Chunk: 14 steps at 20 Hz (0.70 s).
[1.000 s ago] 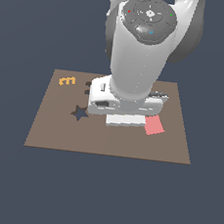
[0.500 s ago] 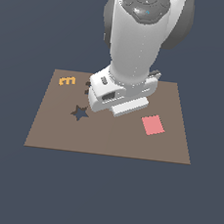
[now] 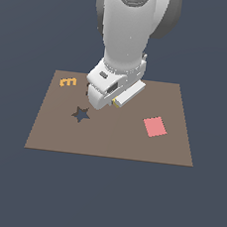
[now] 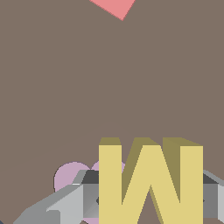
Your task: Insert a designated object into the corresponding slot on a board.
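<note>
- Dark blue-grey emptiness surrounds the scene; no bench shows, only the brown board (image 3: 108, 135) lying flat in it.
- Arm (image 3: 125, 32), white and bulky, stands over the board's middle and hides much of it in the exterior view.
- Gripper (image 4: 151, 197) is low over the board, its grey fingers (image 4: 65, 205) seen on either side of the M (image 4: 151, 183) in the wrist view.
- Those fingers are closed in against the yellow M's sides, so the gripper has it clamped between them.
- In the exterior view only a small yellow sliver (image 3: 116, 104) of the M peeks out beneath the gripper body.
- Whether the M touches the board or hangs just above it cannot be told.
- A pale pink heart (image 4: 72, 175) lies on the board just behind one finger, partly covered by the finger and the M.
- A pinkish-red flat piece (image 3: 155, 126) lies on the board, apart from the gripper, toward the exterior view's right; its corner (image 4: 114, 6) shows at the wrist view's edge.
- A dark star cut-out (image 3: 80, 114) sits near the gripper, toward the exterior view's left.
- An orange E (image 3: 67, 82) rests farther off on that same side, by the board's far corner.
- A dark patch (image 3: 88, 88) at the gripper's edge may be part of the M slot; the rest is hidden.
</note>
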Each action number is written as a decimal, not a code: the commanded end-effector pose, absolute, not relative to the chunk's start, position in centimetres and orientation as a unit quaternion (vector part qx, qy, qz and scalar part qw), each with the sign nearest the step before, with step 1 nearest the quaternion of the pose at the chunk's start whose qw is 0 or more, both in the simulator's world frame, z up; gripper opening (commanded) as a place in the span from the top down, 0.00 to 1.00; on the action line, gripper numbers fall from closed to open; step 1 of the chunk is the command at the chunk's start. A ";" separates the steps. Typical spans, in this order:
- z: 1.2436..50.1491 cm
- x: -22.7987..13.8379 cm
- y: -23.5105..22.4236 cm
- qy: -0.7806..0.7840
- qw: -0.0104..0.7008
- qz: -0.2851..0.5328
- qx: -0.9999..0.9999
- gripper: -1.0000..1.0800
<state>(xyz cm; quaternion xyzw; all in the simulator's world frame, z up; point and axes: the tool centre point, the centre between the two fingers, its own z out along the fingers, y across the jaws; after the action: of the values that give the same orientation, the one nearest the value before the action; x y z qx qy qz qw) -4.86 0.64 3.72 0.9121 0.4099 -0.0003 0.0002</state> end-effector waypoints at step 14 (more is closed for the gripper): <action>3.9 -7.9 -4.3 0.639 0.001 0.000 0.769 1.00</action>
<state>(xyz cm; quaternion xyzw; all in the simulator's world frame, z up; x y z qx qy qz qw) -7.79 -3.85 3.91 0.7848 0.6198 -0.0004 0.0005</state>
